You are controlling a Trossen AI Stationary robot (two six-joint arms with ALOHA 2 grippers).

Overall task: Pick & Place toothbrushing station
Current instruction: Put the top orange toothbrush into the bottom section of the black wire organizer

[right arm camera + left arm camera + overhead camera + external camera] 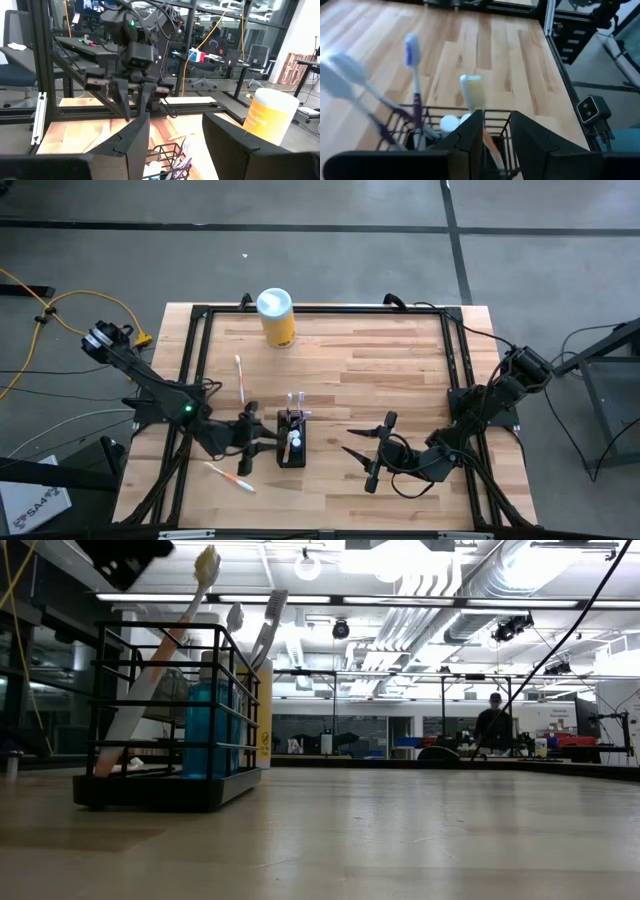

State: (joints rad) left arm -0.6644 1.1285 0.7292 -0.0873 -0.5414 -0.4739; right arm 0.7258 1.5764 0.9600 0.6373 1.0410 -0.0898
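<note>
The toothbrushing station (291,442) is a small black wire rack standing on the wooden table; it also shows in the low view (170,710). It holds several toothbrushes and a blue bottle (205,730). A toothbrush with a peach handle (160,670) leans in it, head up (471,92). My left gripper (262,438) is at the rack's left side, just above its rim, fingers apart (496,145); the peach handle shows in the gap beyond them. My right gripper (362,450) is open and empty to the rack's right.
A yellow canister with a white lid (276,317) stands at the table's far edge. Two loose toothbrushes lie on the table, one (240,378) beyond the left gripper and one (230,476) near the front edge. A black frame (200,310) rims the table.
</note>
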